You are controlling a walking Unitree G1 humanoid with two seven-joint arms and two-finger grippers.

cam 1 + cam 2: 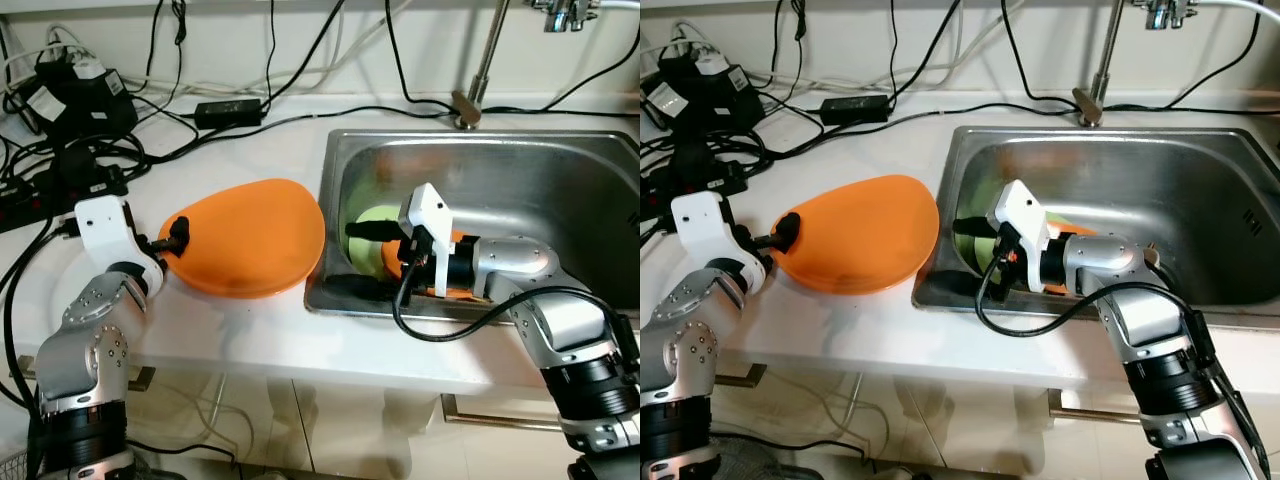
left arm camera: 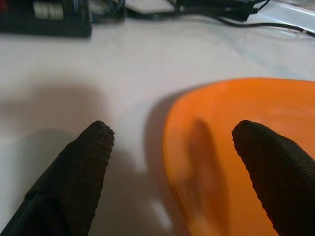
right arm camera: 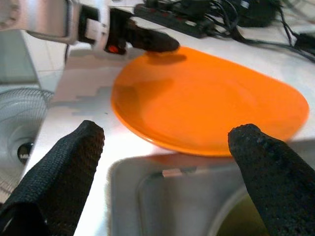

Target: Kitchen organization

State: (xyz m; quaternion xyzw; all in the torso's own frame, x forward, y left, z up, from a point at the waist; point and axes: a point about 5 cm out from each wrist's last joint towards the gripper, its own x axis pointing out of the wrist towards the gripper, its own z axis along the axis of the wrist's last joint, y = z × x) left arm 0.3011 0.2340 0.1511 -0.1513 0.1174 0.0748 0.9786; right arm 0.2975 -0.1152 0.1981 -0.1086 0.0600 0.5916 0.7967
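On counter: left gripper (image 2: 172, 142) jaws wide, straddling orange plate (image 1: 250, 235) rim; right gripper (image 3: 165, 142) jaws wide, empty, over sink (image 1: 560, 180).

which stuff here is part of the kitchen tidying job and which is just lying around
Part of the job:
- orange plate on the counter, at the open left gripper
- green plate in the sink
- orange dish under the right gripper, which is open over the sink

Just lying about:
- black cables
- power adapter
- power strip
- faucet
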